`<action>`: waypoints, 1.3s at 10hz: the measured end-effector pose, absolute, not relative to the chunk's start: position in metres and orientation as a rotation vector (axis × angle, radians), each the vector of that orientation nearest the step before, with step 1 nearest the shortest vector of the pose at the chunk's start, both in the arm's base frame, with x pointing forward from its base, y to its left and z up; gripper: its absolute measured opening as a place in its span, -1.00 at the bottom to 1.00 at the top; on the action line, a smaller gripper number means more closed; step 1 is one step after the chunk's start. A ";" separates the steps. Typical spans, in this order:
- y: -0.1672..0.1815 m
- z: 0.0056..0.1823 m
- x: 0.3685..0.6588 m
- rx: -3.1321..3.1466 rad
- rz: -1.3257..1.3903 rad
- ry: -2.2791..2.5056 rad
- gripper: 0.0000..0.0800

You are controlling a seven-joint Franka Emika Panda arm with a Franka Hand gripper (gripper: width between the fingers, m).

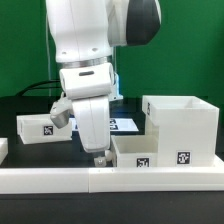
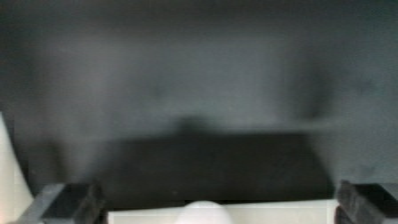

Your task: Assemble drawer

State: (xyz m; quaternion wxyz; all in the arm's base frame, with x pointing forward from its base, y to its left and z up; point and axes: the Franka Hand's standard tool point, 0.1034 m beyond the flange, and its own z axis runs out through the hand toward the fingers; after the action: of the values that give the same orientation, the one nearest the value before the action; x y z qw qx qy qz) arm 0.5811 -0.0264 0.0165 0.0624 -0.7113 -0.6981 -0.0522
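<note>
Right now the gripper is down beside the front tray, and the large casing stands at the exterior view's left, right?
No. The exterior view shows the large casing at its right; the gripper is down beside the front tray.

Seen from the exterior view, with the fingers (image 1: 99, 153) as the dial's centre over the table (image 1: 25, 108): the far tray (image 1: 40, 127) sits toward ten o'clock, well apart. The near tray (image 1: 140, 152) lies just beside them at three, right before the casing (image 1: 182, 125), which stands at two. The marker board (image 1: 125, 123) lies flat at one, behind the near tray. The wall (image 1: 110, 179) runs along the table's front at six.
</note>
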 end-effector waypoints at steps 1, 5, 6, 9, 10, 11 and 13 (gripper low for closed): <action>-0.013 0.013 0.577 -2.146 -0.161 -2.104 0.62; -0.010 0.013 0.576 -2.192 -0.156 -2.052 0.62; -0.010 0.013 0.576 -2.192 -0.155 -2.052 0.62; -0.001 0.012 0.578 -2.107 -0.170 -2.153 0.62; 0.006 0.013 0.579 -2.098 -0.179 -2.175 0.62; 0.004 0.015 0.578 -2.142 -0.194 -2.142 0.62; 0.002 0.013 0.576 -2.136 -0.184 -2.147 0.62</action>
State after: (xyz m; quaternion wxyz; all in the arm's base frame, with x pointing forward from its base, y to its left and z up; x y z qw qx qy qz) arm 0.5764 0.0020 0.0126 0.0535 -0.7030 -0.7066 -0.0605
